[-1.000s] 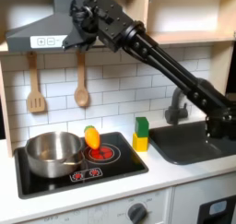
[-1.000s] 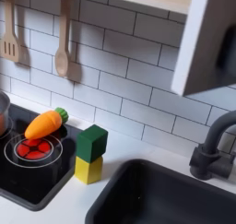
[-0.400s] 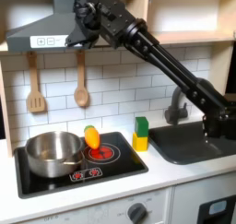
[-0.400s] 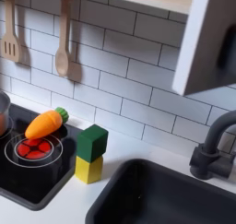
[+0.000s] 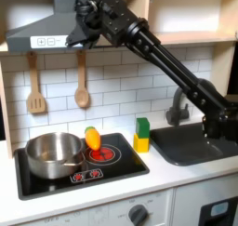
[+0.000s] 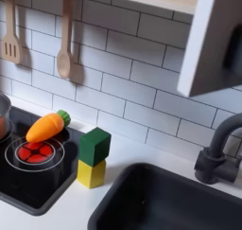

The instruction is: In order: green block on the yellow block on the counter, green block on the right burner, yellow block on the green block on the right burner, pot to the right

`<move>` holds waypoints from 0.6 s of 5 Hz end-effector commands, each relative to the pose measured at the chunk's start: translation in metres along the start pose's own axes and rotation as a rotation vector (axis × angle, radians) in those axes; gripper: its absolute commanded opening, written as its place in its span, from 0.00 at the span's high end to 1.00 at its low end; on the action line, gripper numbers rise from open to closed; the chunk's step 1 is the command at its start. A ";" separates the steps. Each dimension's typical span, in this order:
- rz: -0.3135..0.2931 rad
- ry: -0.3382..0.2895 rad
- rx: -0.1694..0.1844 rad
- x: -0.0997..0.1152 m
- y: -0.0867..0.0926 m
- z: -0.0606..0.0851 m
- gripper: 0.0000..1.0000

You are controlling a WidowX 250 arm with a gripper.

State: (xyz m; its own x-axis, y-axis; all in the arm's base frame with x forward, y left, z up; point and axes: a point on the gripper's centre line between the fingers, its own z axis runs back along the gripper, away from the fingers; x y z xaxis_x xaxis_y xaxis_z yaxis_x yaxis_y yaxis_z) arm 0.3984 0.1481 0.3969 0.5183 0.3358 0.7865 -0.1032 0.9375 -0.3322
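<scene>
The green block [image 5: 142, 126] [image 6: 94, 146] stands on top of the yellow block [image 5: 141, 142] [image 6: 91, 173] on the pale counter [image 5: 172, 177] [image 6: 52, 211], between the black hob and the sink. My gripper [image 5: 78, 39] hangs high at the first exterior view's upper left, in front of the range hood, far above the blocks and holding nothing I can see; its jaws are too dark to read. The silver pot [image 5: 53, 153] sits on the hob's left side. The right burner [image 5: 104, 154] [image 6: 33, 153] shows red rings.
An orange-and-green carrot toy [image 5: 93, 138] [image 6: 45, 126] lies at the right burner's back edge. The dark sink [image 5: 191, 144] [image 6: 170, 201] and faucet [image 5: 177, 107] [image 6: 219, 149] are right of the blocks. A wooden spatula [image 5: 35, 86] and spoon [image 5: 82, 86] hang on the tiled wall.
The arm's upper part has shifted very slightly near the hood. The blocks, pot and carrot toy have not moved.
</scene>
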 end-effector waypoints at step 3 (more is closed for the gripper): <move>-0.026 0.169 -0.030 -0.046 -0.008 -0.008 1.00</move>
State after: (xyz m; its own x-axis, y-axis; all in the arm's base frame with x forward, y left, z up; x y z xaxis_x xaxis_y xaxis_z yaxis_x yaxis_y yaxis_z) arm 0.3801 0.1189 0.3666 0.6507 0.2755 0.7076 -0.0515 0.9457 -0.3208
